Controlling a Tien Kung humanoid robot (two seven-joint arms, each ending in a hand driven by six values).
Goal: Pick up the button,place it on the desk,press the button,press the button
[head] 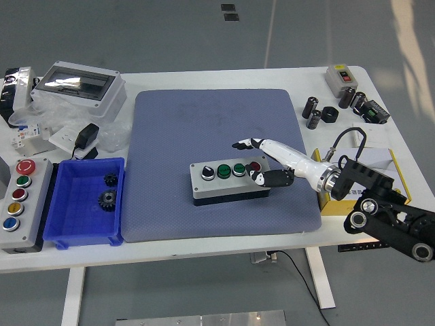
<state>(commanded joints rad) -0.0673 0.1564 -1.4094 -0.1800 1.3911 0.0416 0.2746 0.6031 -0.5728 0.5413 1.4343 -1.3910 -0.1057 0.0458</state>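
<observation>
A grey button box [219,185] with a black selector, two green buttons and a red button lies flat on the blue mat [204,115], slightly skewed. My right hand [253,161] reaches in from the right over the box's right end. Its white fingers [268,146] stretch out above and behind the box, clear of it. The black thumb [265,178] sits at the red button, partly hiding it; whether it touches I cannot tell. The hand holds nothing. The left arm is out of the picture.
At the left stand a blue bin [85,234] holding two gears and a second button box [20,204]. A clear-lidded enclosure [78,85] and a charger sit back left. Black cylinders [314,112], a grey switch box [340,76] and a yellow box [401,187] lie right.
</observation>
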